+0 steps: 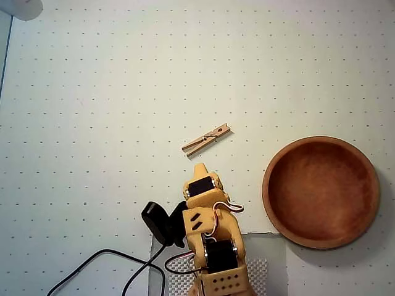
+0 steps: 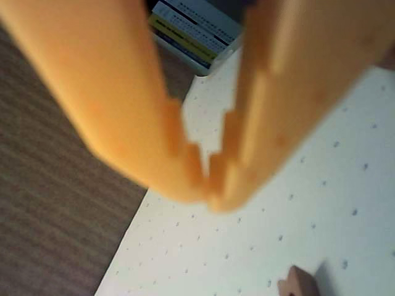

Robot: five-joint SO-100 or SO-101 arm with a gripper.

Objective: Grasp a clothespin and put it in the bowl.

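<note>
Gripper [image 2: 210,194] has tips touching w/ nothing held, so open it wide, then lower over the clothespin [image 1: 206,140], approx. across its prongs

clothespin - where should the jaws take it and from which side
Probably across the middle of the clothespin, near its spring, coming straight down from above. In the overhead view it lies flat on the mat, slanted lower-left to upper-right, so the jaws should close across its narrow width. The gripper sits just below it, shut and empty.
</note>
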